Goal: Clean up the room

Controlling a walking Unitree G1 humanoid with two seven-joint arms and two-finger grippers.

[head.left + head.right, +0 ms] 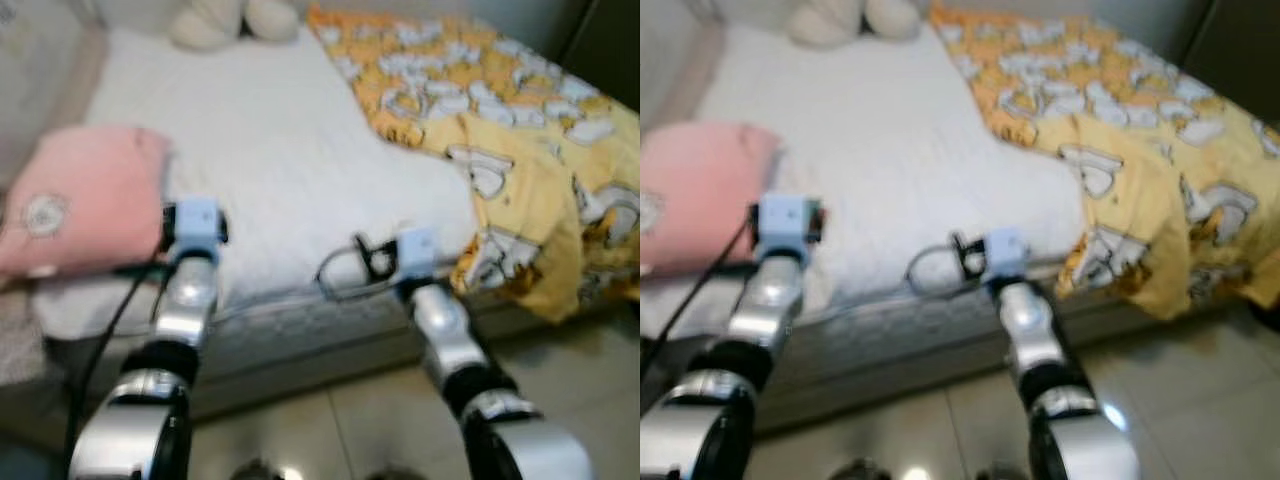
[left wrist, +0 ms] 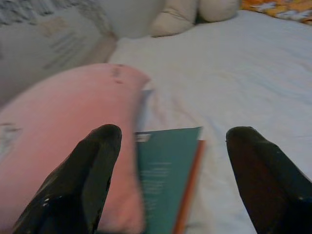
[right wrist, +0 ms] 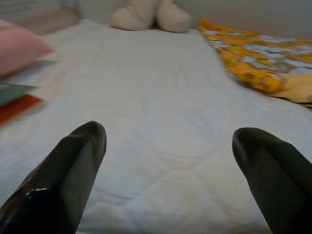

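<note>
— Bed [image 1: 280, 150]: white sheet, straight ahead, yellow patterned blanket [image 1: 520, 130] bunched along the right side, cream plush toy [image 1: 235, 20] at the far end.
— And nearer?
— Pink pillow [image 1: 85, 195] at left edge, teal book [image 2: 163, 180] beside it, between wide-open left gripper [image 2: 170, 141] fingers. Right gripper [image 3: 168, 139] also spread open, over bare sheet.

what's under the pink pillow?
A teal book with an orange edge pokes out from beneath the pink pillow, on the white sheet. Its remainder is covered.
</note>
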